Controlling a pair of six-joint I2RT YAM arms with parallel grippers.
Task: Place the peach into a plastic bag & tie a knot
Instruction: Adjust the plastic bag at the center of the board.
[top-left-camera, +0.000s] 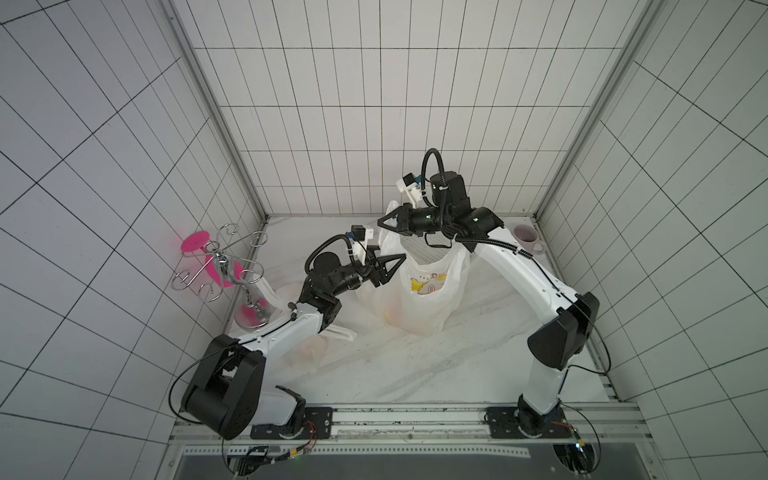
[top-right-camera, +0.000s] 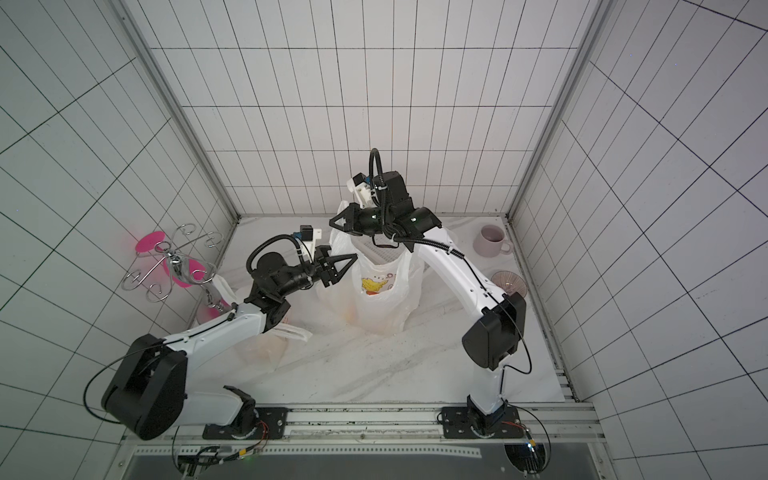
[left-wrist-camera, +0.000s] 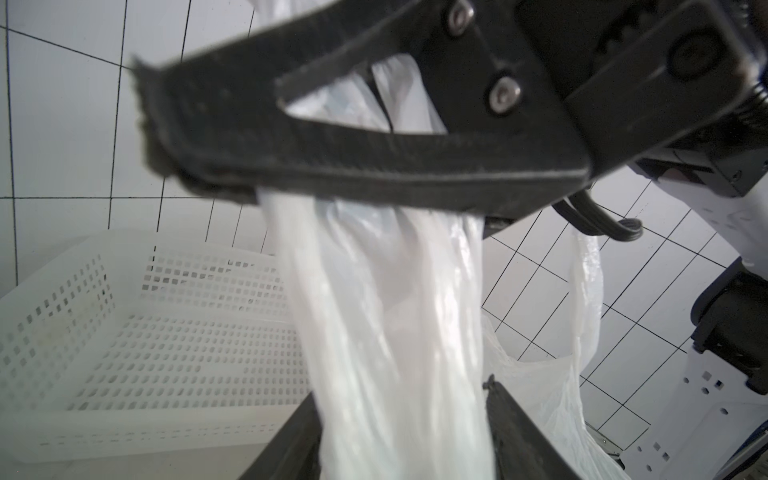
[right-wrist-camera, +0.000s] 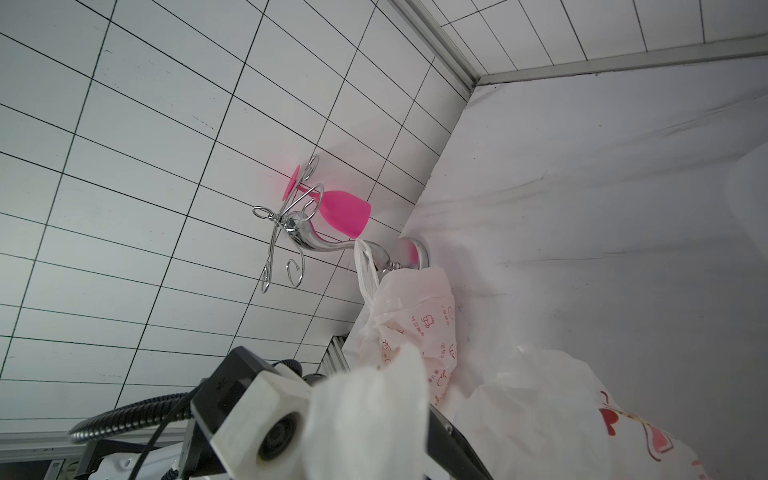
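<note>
A translucent white printed plastic bag (top-left-camera: 424, 307) stood centrally on the white marbled table (top-left-camera: 415, 374). A faint orange blur low inside was presumably the peach (top-left-camera: 392, 312). The right tool (top-left-camera: 381, 224), at the bag's 12 o'clock, was clamped on a handle strip. The left tool (top-left-camera: 395, 270), at 9 o'clock, gaped around that strip and held nothing. Risk: the single pinch slips and the bag collapses.

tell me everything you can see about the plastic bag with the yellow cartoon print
The plastic bag is thin, translucent white, with a yellow and red cartoon print, standing crumpled mid-table. The right gripper is shut on one handle, holding it up as a taut strip. The left gripper stands open around that strip. Something faint orange shows through low down.
</note>
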